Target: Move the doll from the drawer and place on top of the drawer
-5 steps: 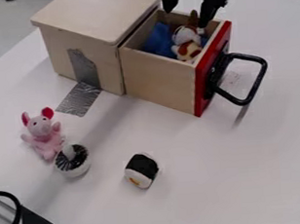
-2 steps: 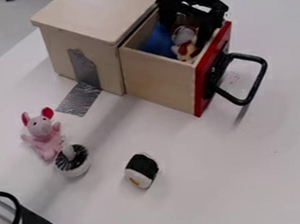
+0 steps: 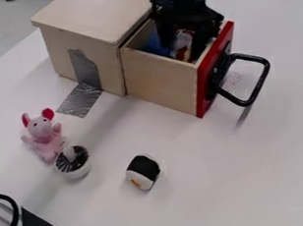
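Black fingers astride the doll: the grasp is the step in hand

The small brown, white and red doll lies inside the open drawer, at the far side of the surface. The gripper hangs down into that drawer, its two fingers apart, one to the left of the doll and one to the right. Whether either touches the doll cannot be told, and nothing shows them clamped on it. A blue cloth lies beside the doll, close to the left finger.

The work appears to be at the pick-up, with the lift and the placing still to do. The next move calls for the fingers to draw together on the doll's body, low enough for a firm hold and without pinching the cloth. After that it wants a straight rise until doll and fingertips clear the wooden walls and the red front, then a shift left to the flat wooden top of the cabinet, the likely meaning of "top of the drawer". Setting it down well in from the edge would be prudent, since a soft, uneven doll may tip or roll. A shallow grip could let it slip back, and a sideways pull begun too soon could catch the drawer wall.
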### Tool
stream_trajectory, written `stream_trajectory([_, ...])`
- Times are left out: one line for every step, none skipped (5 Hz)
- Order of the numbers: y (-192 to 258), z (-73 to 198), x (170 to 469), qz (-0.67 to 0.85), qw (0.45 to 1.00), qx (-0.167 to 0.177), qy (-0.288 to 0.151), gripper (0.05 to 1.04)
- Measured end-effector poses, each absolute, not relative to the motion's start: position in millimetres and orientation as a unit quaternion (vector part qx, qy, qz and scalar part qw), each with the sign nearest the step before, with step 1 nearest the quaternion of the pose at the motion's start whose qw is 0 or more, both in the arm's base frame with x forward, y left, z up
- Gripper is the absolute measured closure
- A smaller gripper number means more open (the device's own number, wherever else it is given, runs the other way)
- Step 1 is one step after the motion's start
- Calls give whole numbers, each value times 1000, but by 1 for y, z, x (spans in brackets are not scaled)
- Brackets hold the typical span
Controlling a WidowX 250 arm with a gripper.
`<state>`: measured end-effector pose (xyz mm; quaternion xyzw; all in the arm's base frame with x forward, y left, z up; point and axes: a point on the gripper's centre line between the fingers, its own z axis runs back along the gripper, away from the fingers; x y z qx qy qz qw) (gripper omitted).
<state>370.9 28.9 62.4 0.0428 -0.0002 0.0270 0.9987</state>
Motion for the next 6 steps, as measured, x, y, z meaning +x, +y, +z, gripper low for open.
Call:
stream_trajectory([28, 62, 370, 35, 999, 39, 0, 631])
stream_trajectory([31, 60, 369, 41, 998, 38, 4, 743])
stream_trajectory([32, 66, 372, 31, 999, 38, 6, 798])
stream_trajectory([41, 90, 384, 15, 999, 41, -7, 845])
stream_trajectory([47, 132, 399, -4, 999, 38, -31, 872])
stream_trajectory([68, 168, 397, 3, 999, 36, -38, 892])
